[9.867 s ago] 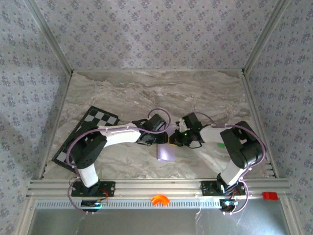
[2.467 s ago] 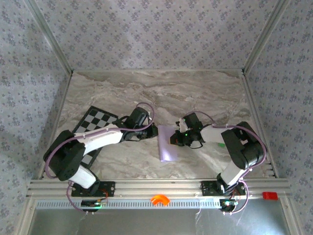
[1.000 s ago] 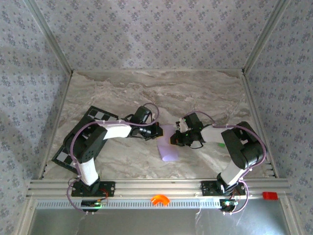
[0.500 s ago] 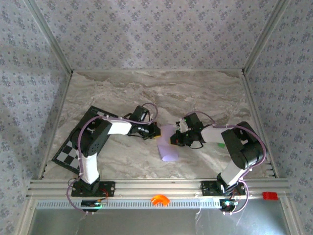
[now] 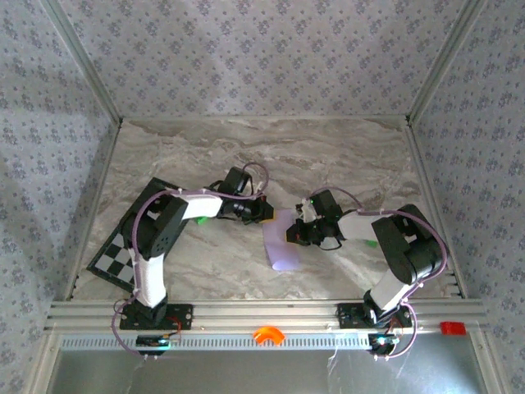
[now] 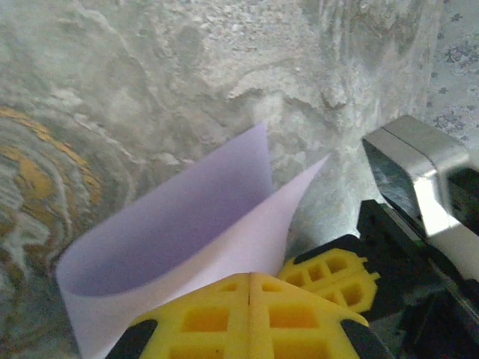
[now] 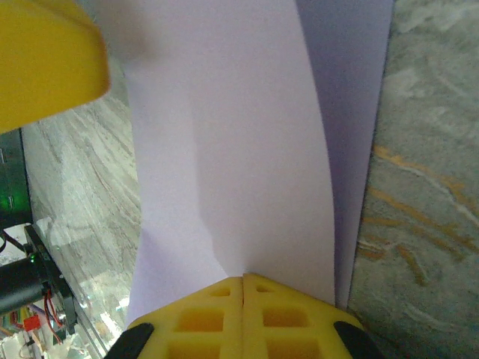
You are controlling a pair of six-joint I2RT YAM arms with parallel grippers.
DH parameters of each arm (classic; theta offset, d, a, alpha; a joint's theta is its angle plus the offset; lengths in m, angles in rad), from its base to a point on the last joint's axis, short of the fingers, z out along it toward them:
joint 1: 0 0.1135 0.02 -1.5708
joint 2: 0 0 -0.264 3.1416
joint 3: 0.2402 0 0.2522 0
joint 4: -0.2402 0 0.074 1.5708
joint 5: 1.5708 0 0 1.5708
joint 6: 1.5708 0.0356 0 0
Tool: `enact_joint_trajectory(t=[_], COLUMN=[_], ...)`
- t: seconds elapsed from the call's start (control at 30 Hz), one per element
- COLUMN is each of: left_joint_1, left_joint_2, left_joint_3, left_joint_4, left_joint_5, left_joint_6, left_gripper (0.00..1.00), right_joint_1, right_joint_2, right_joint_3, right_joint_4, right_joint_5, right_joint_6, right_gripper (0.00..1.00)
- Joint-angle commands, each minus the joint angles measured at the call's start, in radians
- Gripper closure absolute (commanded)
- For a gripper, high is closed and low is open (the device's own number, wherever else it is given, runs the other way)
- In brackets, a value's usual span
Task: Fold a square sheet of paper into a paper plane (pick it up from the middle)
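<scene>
**Right gripper pinched on the lilac sheet, mid-table**

My left gripper [image 5: 264,213] is shut but empty, at the sheet's far left corner as seen from above. In my left wrist view the yellow fingers [image 6: 202,318] meet with only a hairline seam between them. The sheet [image 6: 187,224] comes out from behind their tips, doubled over on itself. It has a soft rounded bend at the left, and its two layers gape apart toward two pointed corners at the upper right.

My right gripper [image 5: 291,235] is closed on the sheet, clamping its right edge just beside my left one. In my right wrist view the sheet [image 7: 239,149] rises straight out of the seam of my shut gripper [image 7: 243,280]. A darker second layer shows along its right side, and one yellow finger of my left gripper sits at the top left corner.

From above, the sheet is a narrow strip in the middle of the table [image 5: 328,156], between my two grippers, with its free end pointing toward my bases. I cannot tell whether that end rests on the marble.

The board [image 5: 115,254] lies well apart at the left, under my left arm.
</scene>
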Motion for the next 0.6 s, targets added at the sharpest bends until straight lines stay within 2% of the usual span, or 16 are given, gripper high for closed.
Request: enact_joint_trajectory(t=[0.0, 0.13, 0.37, 0.57], left_joint_1=[0.022, 0.050, 0.100, 0.102], left_joint_2=[0.040, 0.043, 0.044, 0.026], left_joint_3=[0.006, -0.011, -0.019, -0.003], left_joint_4=[-0.040, -0.035, 0.011, -0.031], left_joint_5=[0.022, -0.021, -0.126, -0.229], left_joint_6=[0.045, 0.049, -0.023, -0.053], left_gripper=[1.00, 1.00, 1.00, 1.00], right_joint_1=[-0.011, -0.011, -0.013, -0.010], right_joint_2=[0.031, 0.029, 0.024, 0.009], right_joint_3=[-0.053, -0.058, -0.071, -0.084], right_joint_4=[-0.127, -0.124, -0.109, -0.089], right_joint_5=[0.121, 0.122, 0.123, 0.122], right_joint_6=[0.002, 0.003, 0.013, 0.035], right_gripper=[1.00, 1.00, 1.00, 1.00])
